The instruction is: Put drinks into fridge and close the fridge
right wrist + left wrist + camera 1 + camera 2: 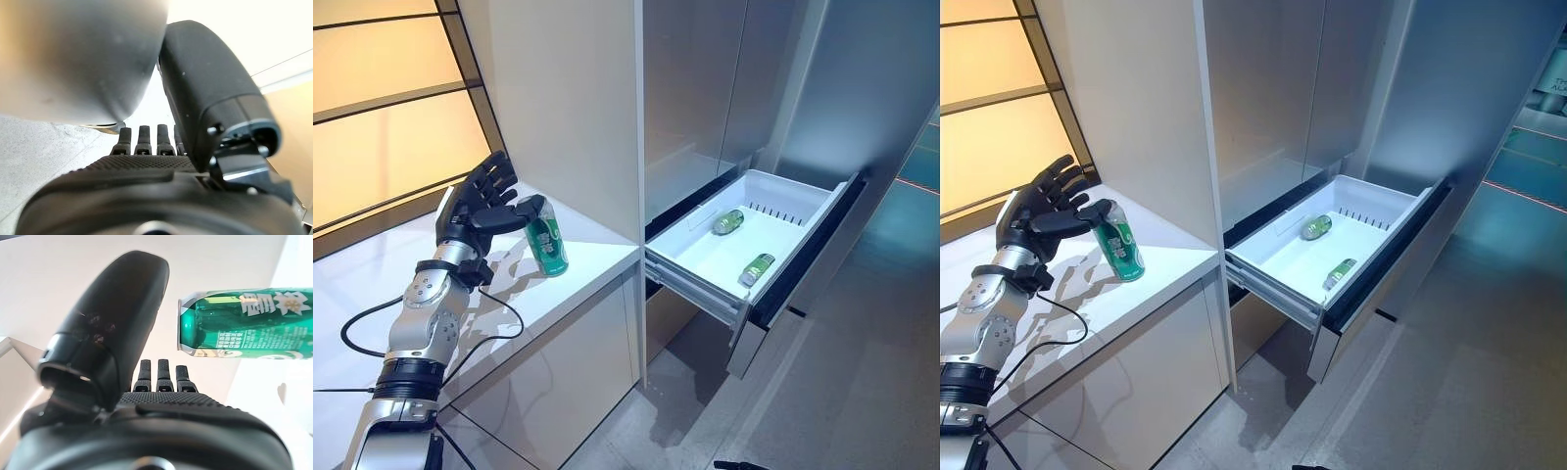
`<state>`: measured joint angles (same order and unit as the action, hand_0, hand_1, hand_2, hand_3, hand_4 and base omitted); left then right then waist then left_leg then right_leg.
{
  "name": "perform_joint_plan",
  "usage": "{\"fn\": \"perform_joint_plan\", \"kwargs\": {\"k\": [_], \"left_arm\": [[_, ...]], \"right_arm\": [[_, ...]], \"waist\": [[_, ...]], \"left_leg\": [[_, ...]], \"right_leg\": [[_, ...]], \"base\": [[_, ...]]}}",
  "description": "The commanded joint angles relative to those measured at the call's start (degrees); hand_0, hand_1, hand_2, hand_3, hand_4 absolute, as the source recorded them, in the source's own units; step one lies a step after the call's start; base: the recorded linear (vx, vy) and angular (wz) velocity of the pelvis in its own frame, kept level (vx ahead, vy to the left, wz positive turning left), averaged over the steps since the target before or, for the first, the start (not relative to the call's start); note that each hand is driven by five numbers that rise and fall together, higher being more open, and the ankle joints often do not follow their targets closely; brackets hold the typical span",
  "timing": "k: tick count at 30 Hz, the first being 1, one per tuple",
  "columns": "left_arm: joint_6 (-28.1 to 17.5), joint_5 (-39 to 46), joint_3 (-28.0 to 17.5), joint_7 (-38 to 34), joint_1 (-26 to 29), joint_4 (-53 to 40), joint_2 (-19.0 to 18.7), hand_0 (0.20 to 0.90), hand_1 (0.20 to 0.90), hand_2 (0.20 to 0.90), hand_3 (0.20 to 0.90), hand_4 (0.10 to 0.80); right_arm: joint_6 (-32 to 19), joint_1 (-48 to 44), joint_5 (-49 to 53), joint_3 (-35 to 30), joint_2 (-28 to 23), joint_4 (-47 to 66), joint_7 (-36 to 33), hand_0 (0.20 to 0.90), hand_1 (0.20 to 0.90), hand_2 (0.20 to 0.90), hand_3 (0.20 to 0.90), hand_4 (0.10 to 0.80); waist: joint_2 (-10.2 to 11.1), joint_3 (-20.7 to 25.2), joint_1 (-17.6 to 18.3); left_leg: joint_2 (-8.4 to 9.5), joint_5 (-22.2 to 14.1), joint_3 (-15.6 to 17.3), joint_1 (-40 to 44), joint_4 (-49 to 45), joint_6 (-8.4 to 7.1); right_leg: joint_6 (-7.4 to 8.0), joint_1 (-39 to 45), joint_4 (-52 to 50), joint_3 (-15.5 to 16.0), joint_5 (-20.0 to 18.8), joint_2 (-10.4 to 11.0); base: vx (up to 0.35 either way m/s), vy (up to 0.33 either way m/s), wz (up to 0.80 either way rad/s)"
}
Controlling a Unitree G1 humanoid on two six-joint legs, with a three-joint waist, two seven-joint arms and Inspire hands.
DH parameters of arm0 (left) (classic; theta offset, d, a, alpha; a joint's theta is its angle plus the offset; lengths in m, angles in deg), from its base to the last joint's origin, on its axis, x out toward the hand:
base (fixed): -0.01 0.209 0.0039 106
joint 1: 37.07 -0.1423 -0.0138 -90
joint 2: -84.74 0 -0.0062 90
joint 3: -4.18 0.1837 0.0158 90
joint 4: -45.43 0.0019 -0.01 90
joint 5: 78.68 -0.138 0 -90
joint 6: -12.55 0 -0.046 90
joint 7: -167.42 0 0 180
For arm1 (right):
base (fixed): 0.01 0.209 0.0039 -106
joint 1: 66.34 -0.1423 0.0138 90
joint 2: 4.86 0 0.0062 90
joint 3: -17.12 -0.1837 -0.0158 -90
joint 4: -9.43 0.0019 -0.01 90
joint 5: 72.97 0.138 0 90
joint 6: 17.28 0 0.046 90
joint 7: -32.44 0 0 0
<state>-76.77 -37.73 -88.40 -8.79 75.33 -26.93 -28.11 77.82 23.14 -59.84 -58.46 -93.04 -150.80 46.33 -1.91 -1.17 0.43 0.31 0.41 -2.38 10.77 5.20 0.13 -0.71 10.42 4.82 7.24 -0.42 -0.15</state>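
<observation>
A green can point(546, 245) stands upright on the white counter point(597, 257), next to the tall white panel. My left hand point(480, 201) is beside its top, open, with fingers straight and the thumb reaching toward the can's rim. In the left wrist view the can point(249, 323) sits just past the thumb point(117, 318), with a small gap between them. The fridge drawer point(697, 279) is pulled out, and green cans point(728, 221) point(757, 268) lie on their sides in it. My right hand point(161, 171) is open and empty.
The white panel point(568, 98) rises between the counter and the fridge. The fridge's upper doors point(705, 78) are shut. The drawer's dark front point(808, 250) juts out over the grey floor point(862, 372). An amber-lit wall point(382, 98) stands behind the counter.
</observation>
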Motion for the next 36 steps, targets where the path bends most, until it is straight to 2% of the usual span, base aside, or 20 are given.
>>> {"fn": "perform_joint_plan", "kwargs": {"k": [1, 13, 21, 36], "left_arm": [[-5.14, 2.49, -1.03, 1.24, 13.90, 1.71, -5.57, 0.900, 0.900, 0.900, 0.900, 0.800], [-2.83, 0.89, 0.32, 4.03, 14.15, 3.54, -6.37, 0.900, 0.900, 0.900, 0.900, 0.800], [-1.65, 0.05, 2.34, 5.56, 16.33, 5.19, -7.41, 0.900, 0.900, 0.900, 0.900, 0.800], [-1.35, -1.05, 4.26, 2.17, 19.50, 9.32, -7.56, 0.900, 0.900, 0.900, 0.900, 0.800]], "right_arm": [[0.25, -1.25, -1.66, 2.06, -1.18, -3.55, 2.21, 0.900, 0.900, 0.900, 0.900, 0.800], [0.18, -1.11, -1.99, 1.92, -1.59, -3.75, 2.52, 0.900, 0.900, 0.900, 0.900, 0.800], [0.40, -1.24, -2.12, 1.73, -1.76, -3.86, 2.52, 0.900, 0.900, 0.900, 0.900, 0.800], [0.29, -0.93, -1.59, 2.02, -1.88, -3.79, 2.48, 0.900, 0.900, 0.900, 0.900, 0.800]], "waist": [[0.26, 0.88, 1.17], [0.05, 0.89, 1.51], [-0.16, 0.89, 2.00], [-0.38, 0.84, 3.24]], "left_leg": [[1.50, -3.01, 3.34, 0.29, -0.62, 0.83], [1.47, -3.07, 3.72, 0.38, -0.63, 0.83], [1.49, -3.08, 4.14, 0.39, -0.64, 0.86], [1.63, -3.24, 4.99, 0.48, -0.91, 1.10]], "right_leg": [[3.30, -0.78, -1.58, -4.44, 1.05, 1.29], [3.45, -0.90, -1.76, -4.46, 1.07, 1.38], [3.65, -1.12, -1.88, -4.75, 0.99, 1.40], [3.72, -1.61, -2.36, -5.73, 0.94, 1.30]], "base": [[0.000, 0.000, 0.00], [0.000, 0.000, 0.00], [0.000, 0.000, 0.00], [0.010, 0.001, -0.03]]}}
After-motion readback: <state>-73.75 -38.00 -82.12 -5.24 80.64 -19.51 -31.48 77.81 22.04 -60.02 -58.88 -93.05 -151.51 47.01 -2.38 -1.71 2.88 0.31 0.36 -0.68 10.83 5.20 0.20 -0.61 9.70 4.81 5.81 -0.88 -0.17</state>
